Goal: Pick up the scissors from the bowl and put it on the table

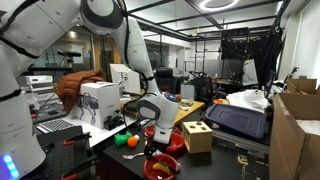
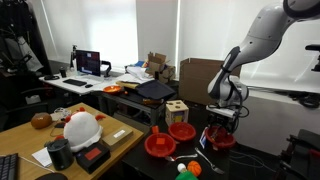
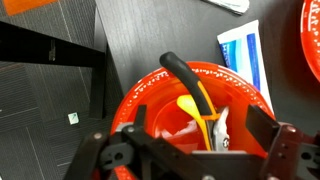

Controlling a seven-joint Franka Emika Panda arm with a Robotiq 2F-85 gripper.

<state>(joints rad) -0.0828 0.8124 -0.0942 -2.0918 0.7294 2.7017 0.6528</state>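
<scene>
In the wrist view the scissors [image 3: 203,105], with black and yellow handles and metal blades, lie inside a red bowl [image 3: 148,92] on the black table [image 3: 140,40]. My gripper [image 3: 200,152] is open and close above the bowl, one finger on each side of the scissors and not touching them. In an exterior view the gripper [image 2: 222,122] hangs just over that red bowl [image 2: 224,140]. It also shows in an exterior view [image 1: 155,125], where the scissors are hidden.
A blue and white packet [image 3: 243,55] lies beside the bowl. Two more red bowls [image 2: 182,130] [image 2: 160,145] and a wooden block box [image 2: 176,110] stand nearby. A green object and an orange ball [image 1: 122,141] lie on the table. The table edge [image 3: 60,50] is close.
</scene>
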